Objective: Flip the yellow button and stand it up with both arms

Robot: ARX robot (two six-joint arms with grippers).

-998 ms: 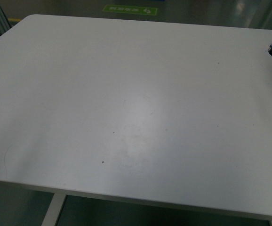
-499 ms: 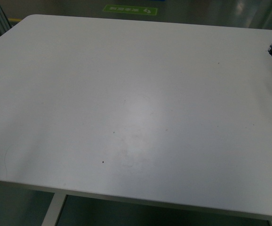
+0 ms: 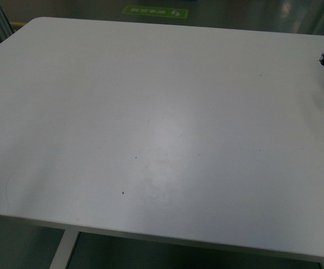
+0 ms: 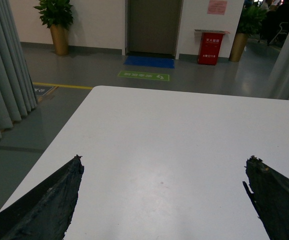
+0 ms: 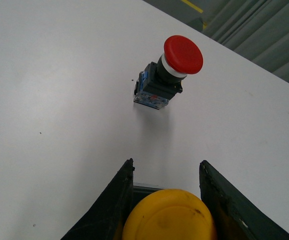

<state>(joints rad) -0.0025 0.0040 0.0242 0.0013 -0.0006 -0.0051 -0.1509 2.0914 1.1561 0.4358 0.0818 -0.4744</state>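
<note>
Right wrist view: yellow button (image 5: 169, 217) clasped in right gripper (image 5: 167, 163).
Left gripper (image 4: 164, 160), spread and empty, should be brought in squarely, clear of the red button (image 5: 172, 75).

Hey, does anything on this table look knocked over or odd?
The red button seems tipped on its side near the table edge, though the angle leaves doubt. The yellow button sits between the fingers of the right tool.

The right gripper (image 5: 166, 165) grips the yellow button (image 5: 169, 217), a red-capped switch (image 5: 167, 75) nearby on the table (image 5: 59, 75)
</note>
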